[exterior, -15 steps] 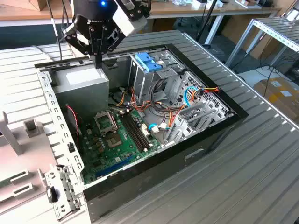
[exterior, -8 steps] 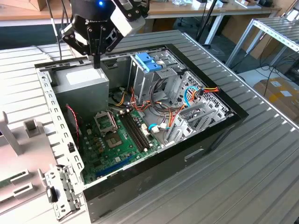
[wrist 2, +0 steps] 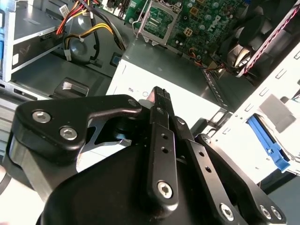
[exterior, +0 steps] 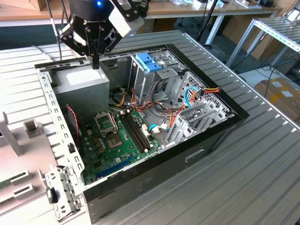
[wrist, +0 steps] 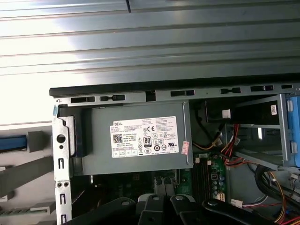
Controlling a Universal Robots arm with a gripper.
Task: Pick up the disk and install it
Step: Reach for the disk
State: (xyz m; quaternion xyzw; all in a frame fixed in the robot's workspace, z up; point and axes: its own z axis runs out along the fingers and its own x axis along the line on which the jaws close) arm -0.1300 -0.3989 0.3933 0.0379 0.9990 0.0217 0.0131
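My gripper [exterior: 96, 62] hangs just above the grey power-supply box [exterior: 84, 84] at the back corner of the open computer case [exterior: 215, 136], on the exterior view's left. Its fingers [wrist 2: 161, 99] are pressed together with nothing between them. The box's white sticker [wrist: 144, 136] faces up in the first wrist view. Just outside the case wall beside the box lies a blue plastic strip [wrist 2: 266, 138] [wrist: 13, 143]; I cannot tell whether it belongs to the disk. Otherwise the disk is out of view.
A metal drive cage [exterior: 157, 82] with a light-blue latch [exterior: 149, 62] stands at the back of the case. The green motherboard [exterior: 117, 140] and loose cables [exterior: 187, 101] fill the floor. Grey fixtures [exterior: 23, 140] sit outside the case on the exterior view's left. A ribbed table [exterior: 262, 178] surrounds it.
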